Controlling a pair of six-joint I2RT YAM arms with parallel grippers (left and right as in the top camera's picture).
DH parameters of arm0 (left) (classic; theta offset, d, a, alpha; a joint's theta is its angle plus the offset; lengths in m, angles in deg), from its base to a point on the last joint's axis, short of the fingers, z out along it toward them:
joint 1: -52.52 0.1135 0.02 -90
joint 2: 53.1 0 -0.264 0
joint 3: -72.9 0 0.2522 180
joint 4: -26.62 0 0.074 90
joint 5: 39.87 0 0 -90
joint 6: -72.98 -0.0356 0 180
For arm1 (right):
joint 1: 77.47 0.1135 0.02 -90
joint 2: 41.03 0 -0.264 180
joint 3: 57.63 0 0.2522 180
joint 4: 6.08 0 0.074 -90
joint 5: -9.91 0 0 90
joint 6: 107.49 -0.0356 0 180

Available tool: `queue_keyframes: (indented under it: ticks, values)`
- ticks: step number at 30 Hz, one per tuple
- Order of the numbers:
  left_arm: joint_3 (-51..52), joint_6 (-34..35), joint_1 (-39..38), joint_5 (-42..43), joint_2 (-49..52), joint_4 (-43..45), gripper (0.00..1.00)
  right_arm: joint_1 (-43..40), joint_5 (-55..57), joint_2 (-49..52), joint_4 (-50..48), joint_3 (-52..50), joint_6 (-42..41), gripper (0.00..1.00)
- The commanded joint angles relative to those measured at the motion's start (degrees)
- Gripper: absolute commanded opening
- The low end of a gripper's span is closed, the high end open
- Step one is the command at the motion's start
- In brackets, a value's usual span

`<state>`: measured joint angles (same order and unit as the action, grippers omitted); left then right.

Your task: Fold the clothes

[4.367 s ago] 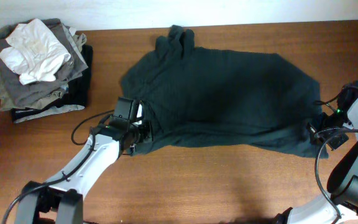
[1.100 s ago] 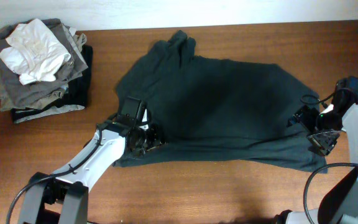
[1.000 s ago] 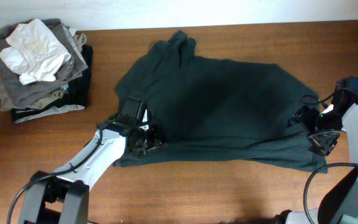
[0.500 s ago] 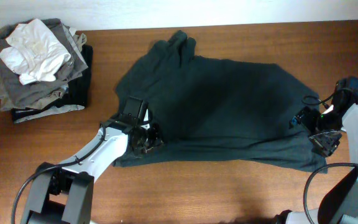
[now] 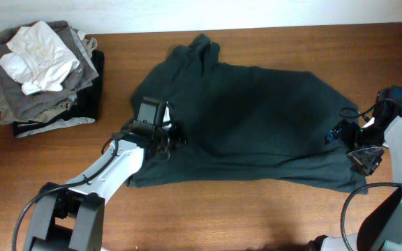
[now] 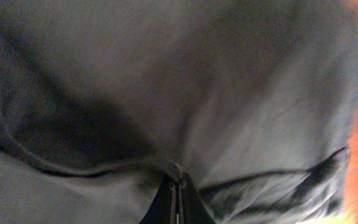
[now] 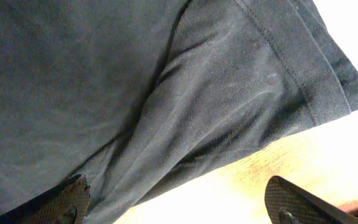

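The T-shirt (image 5: 257, 118) is plain charcoal-black, the table (image 5: 257, 219) reddish-brown wood-grain, the cloth (image 5: 39, 54) white, the garments (image 5: 26, 104) grey-olive.

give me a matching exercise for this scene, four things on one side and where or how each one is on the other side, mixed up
Things:
1 left gripper
2 right gripper
3 white cloth
4 shirt

States and places:
a spread over the middle of the table
b open, over the shirt's edge
c shut on a fold of the shirt
d on top of the pile

Pairs: 1-c, 2-b, 3-d, 4-a
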<state>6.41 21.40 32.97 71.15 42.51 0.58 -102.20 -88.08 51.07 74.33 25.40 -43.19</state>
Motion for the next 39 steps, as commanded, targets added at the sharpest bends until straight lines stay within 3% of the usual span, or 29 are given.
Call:
queue_keyframes:
  ticks: [1, 8, 9, 11, 12, 13, 17, 19, 21, 25, 26, 30, 32, 39]
  values:
    - [-1.11, -0.68, -0.17, -1.29, 0.33, 5.75, 0.01, 0.39, 0.96, -0.28, 0.04, 0.48, 0.00, 0.94]
    - [-1.11, -0.72, -0.17, -11.91, 0.48, 15.19, 0.01, 0.39, 0.98, -0.28, 0.04, 0.48, 0.00, 0.93]
    - [-1.11, -0.72, -0.17, -11.89, 0.61, 15.78, 0.13, 0.39, 0.96, -0.28, 0.04, 0.48, 0.00, 0.93]
    - [-1.11, -0.72, -0.17, -11.89, 0.61, 15.45, 0.67, 0.39, 0.96, -0.28, 0.04, 0.48, 0.00, 0.94]
    - [-1.11, -0.72, -0.17, -11.87, 0.61, 15.15, 0.87, 0.39, 0.98, -0.28, 0.04, 0.48, 0.00, 0.93]
    - [-1.11, -0.72, -0.24, -11.85, 0.61, 14.80, 0.99, 0.39, 0.98, -0.28, 0.04, 0.48, 0.00, 0.94]
    - [-1.11, -1.49, -0.07, -11.80, 0.59, 12.04, 0.99, 0.39, 0.98, -0.15, 0.04, 0.42, 0.00, 0.94]
    - [-1.11, -6.08, 0.04, -11.39, 0.39, 9.07, 0.99, 0.39, 0.96, -0.04, 0.22, 0.26, 0.00, 0.93]
    - [-1.11, -7.26, 0.61, -11.26, 0.24, 2.16, 0.98, 0.39, 0.96, 0.00, 0.68, -0.57, 0.00, 0.86]
    - [-1.11, -7.32, 0.66, -6.99, 0.26, -8.52, 0.59, 0.39, 1.16, 0.00, 0.39, -3.65, -0.02, 0.58]
    - [-1.11, -7.32, 0.66, -5.60, 0.26, -10.54, 0.43, 0.39, 1.16, 0.00, -0.31, -4.94, -0.04, 0.52]
    - [-1.11, -8.63, 2.64, -5.84, 0.28, -14.88, 0.22, 0.33, 0.96, 0.15, -6.29, -10.43, -0.28, 0.40]
    - [-1.11, -9.88, 4.81, -6.25, 0.39, -17.05, 0.09, 0.33, 0.96, 0.15, -10.21, -13.64, -0.76, 0.27]
    - [-1.11, -11.28, 8.35, -5.66, 6.19, -19.96, 0.01, 0.33, 1.14, 0.22, -17.14, -18.73, -3.56, 0.22]
